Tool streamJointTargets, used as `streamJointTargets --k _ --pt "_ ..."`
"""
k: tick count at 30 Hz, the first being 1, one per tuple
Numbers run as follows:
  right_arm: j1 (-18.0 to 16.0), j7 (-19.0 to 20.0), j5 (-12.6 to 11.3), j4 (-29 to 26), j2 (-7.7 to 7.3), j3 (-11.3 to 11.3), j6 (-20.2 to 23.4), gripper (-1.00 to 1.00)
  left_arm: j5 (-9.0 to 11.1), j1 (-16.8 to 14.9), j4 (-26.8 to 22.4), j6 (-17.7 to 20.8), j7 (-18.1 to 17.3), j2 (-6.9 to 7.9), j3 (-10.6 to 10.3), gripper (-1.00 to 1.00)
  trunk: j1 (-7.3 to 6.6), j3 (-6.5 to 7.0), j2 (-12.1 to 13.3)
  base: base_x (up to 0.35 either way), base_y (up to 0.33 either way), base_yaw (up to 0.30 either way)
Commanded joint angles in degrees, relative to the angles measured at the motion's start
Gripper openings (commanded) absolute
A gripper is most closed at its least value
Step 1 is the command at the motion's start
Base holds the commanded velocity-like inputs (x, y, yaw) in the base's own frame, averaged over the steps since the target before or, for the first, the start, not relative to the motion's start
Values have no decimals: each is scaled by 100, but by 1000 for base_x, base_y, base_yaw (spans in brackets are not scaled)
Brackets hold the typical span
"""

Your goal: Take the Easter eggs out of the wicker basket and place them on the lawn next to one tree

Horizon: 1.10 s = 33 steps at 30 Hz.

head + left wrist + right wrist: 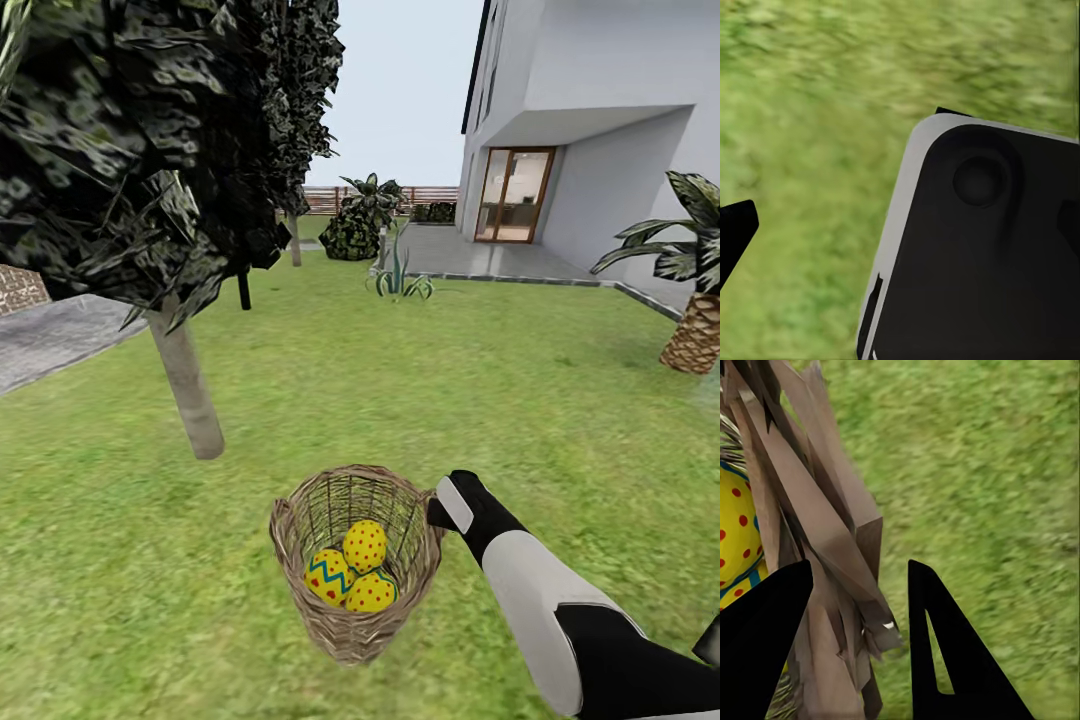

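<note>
The right arm reaches to the wicker basket, the lawn around it, its right gripper at the rim on the side away from the tree. In the right wrist view the right gripper's two dark fingers stand apart, straddling the basket's brown wall, one finger inside, one outside over grass; whether they press the weave cannot be told. All three Easter eggs lie in the basket's bottom, touching one another: one with a blue zigzag band, two showing red dots. One egg shows through the weave just beside the inner finger. The left wrist view gives blurred grass behind a dark, grey-edged housing; the left gripper's state cannot be told. Beyond the basket, the pale leaning tree stands near, under dark foliage. Farther off are a palm, the paved patio and the white house.
</note>
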Motion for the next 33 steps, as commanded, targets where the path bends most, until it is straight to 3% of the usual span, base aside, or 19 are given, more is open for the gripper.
streamJointTargets --k 1,33 --pt "-3 -50 -97 -11 5 -32 -15 -100 52 2 -7 -3 -38 0 6 100 3 -4 -2 328 -103 0" --pt "-2 -50 -97 -11 5 -32 -15 -100 52 2 1 -153 -38 0 6 100 3 -4 -2 328 -23 0"
